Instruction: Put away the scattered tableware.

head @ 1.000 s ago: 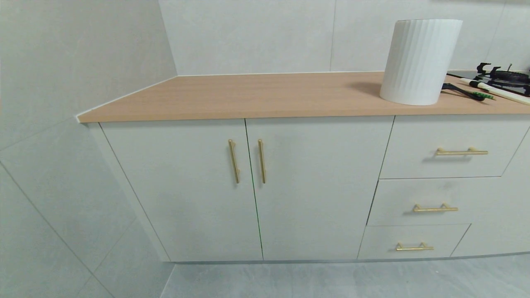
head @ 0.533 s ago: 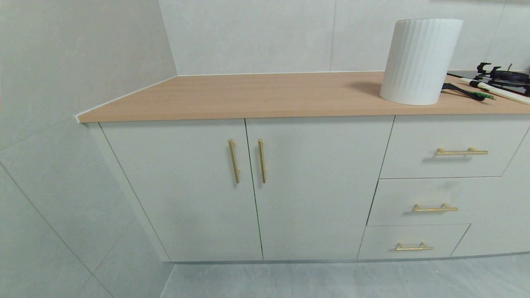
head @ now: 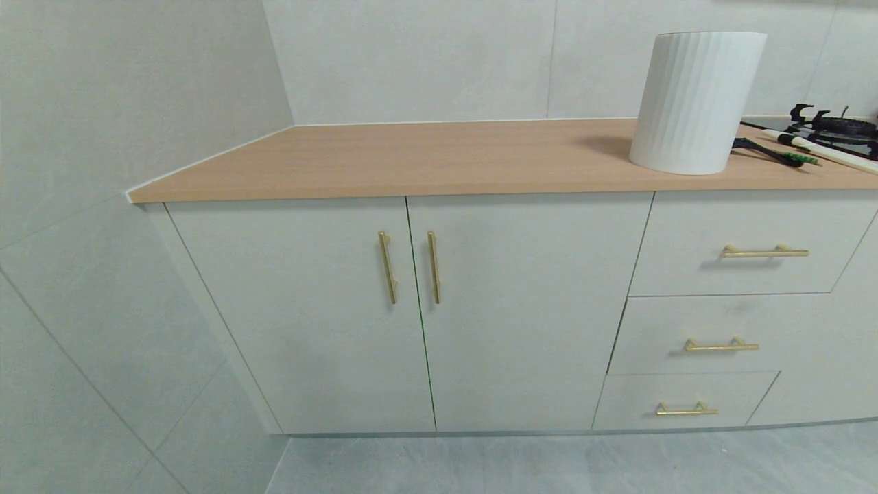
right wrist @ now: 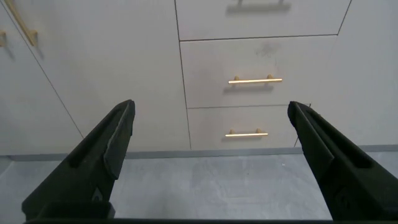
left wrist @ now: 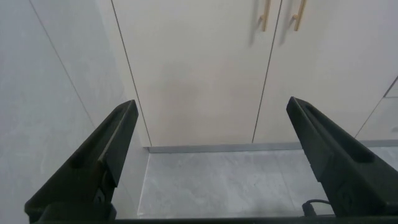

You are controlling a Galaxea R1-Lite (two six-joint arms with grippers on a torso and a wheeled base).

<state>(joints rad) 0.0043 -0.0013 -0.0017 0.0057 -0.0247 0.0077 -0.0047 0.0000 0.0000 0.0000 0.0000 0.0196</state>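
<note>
Fingers spread on left gripper (left wrist: 211,106) and right gripper (right wrist: 211,106), both empty (low before the cabinet (left wrist: 186,74)). On the bench (head: 411,158), white ribbed container (head: 693,103) upright near front edge, utensils (head: 782,152) just beside.

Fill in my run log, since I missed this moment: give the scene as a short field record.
Counter: wooden countertop, over closed double doors and three closed drawers
Container: white ribbed cylinder, upright on countertop
Tableware: utensils lying beside cylinder, near stove burner
Left gripper: open, facing doors
Right gripper: open, facing drawers
</note>
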